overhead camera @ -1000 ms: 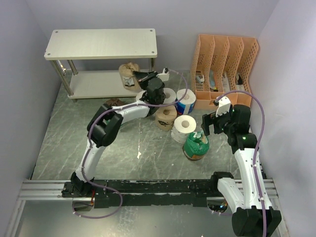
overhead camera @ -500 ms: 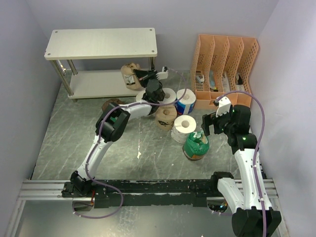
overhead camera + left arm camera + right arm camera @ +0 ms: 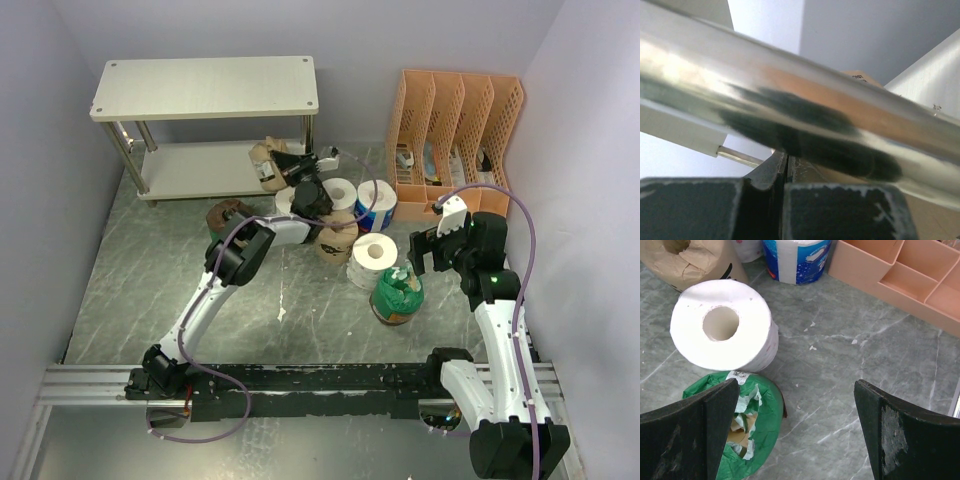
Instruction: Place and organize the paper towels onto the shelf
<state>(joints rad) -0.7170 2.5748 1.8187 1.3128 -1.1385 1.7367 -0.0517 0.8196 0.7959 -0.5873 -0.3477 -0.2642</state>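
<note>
Crowding the shelf's (image 3: 200, 90) right front leg (image 3: 800, 110) with the left gripper (image 3: 292, 163), jaws pressed together, nothing visible between them. Has nudged the tan-wrapped roll (image 3: 267, 165) slightly forward on the shelf's lower board since a second ago. Looks only half placed. Holding the right gripper (image 3: 428, 250) spread wide, well right of the shelf, over the green-wrapped roll (image 3: 397, 295).

My left gripper (image 3: 288, 166): slid left and a little nearer, now touching the tan roll (image 3: 266, 160).
Tan roll: shifted toward the front edge of the shelf's (image 3: 190, 172) lower board.
My left elbow (image 3: 240, 252): swung right.
Dark brown roll (image 3: 224, 214): more uncovered on the tabletop (image 3: 140, 290).
</note>
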